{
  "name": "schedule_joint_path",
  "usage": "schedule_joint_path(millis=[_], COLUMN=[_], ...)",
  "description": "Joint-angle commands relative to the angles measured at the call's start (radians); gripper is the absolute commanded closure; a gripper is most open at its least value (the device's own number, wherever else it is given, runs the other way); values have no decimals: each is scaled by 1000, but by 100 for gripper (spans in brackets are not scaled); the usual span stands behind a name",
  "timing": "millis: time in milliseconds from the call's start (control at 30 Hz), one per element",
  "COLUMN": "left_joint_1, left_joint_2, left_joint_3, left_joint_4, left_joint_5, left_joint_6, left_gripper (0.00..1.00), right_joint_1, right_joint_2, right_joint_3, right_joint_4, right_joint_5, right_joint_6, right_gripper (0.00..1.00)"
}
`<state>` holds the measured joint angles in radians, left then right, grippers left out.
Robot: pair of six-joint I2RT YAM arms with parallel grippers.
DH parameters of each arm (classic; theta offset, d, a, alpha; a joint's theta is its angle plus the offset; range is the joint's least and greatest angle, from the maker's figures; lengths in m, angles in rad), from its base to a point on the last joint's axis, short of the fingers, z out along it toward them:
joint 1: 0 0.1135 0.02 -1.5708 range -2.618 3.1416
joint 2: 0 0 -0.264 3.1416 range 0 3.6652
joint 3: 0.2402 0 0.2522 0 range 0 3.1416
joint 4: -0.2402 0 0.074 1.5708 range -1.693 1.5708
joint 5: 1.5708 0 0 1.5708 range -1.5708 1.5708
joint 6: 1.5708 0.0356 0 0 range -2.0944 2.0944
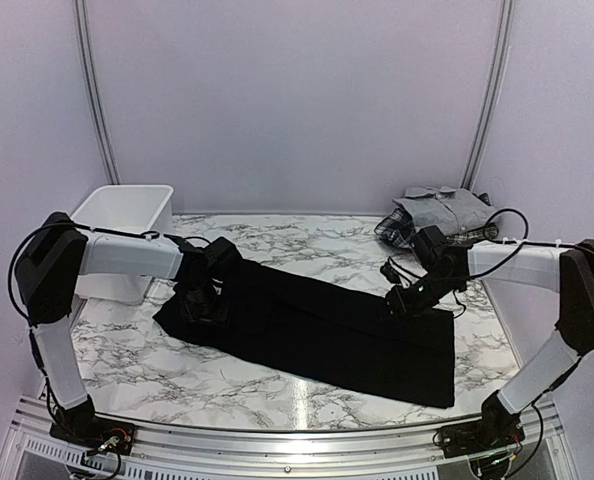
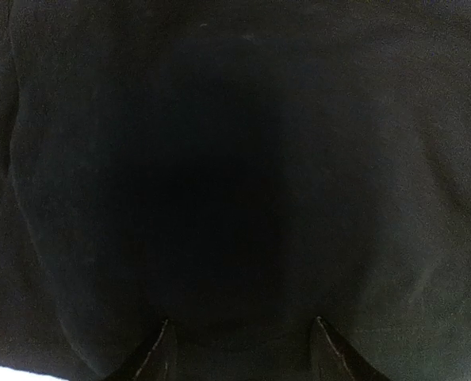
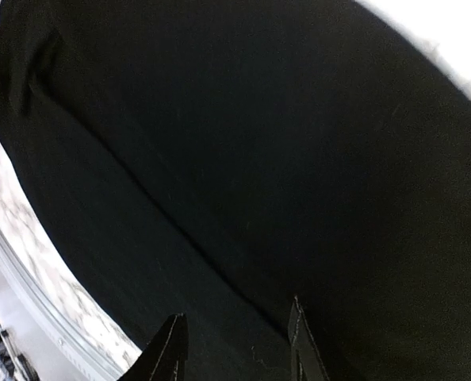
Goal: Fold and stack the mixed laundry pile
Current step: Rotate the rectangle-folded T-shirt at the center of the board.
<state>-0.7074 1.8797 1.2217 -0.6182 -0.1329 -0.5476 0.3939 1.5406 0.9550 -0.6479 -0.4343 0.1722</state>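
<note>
Marble table (image 1: pixel 227 392), long flat black cloth (image 1: pixel 317 330)

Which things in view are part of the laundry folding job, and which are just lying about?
Part of the job:
- black cloth, spread across the table
- grey shirt, back right corner
- plaid piece, under the shirt

Just lying about:
- white basket, back left
</note>
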Motion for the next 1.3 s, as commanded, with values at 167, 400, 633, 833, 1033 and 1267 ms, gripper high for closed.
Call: schedule_joint_path(millis=[167,400,633,833,1033,1267], left_joint_1=[135,189,198,200,200,200], left_joint_2=[267,551,420,255,137,48], left_joint_3=[227,779,844,672,532,389], left_joint_4=[-29,-146,-153,-145,-117,-77], left_joint_5=[-52,-129,-53,-52,-42,-10], left_joint_6=[169,310,292,276,236,228], left_gripper=[46,39,33,30,29,29], right_joint_1=[148,199,208,296,459,756], right_joint_2=[8,-24,54,141,160,254], right_joint_3=[-84,44,18,-44,-93,81], right_joint_4=[20,-2,-61,-12,60,139], right_joint_5=[-74,-82,81,88,-8,-126], right_joint_6=[54,62,-30,2,98,262], right_gripper=[60,59,60,62,66,67])
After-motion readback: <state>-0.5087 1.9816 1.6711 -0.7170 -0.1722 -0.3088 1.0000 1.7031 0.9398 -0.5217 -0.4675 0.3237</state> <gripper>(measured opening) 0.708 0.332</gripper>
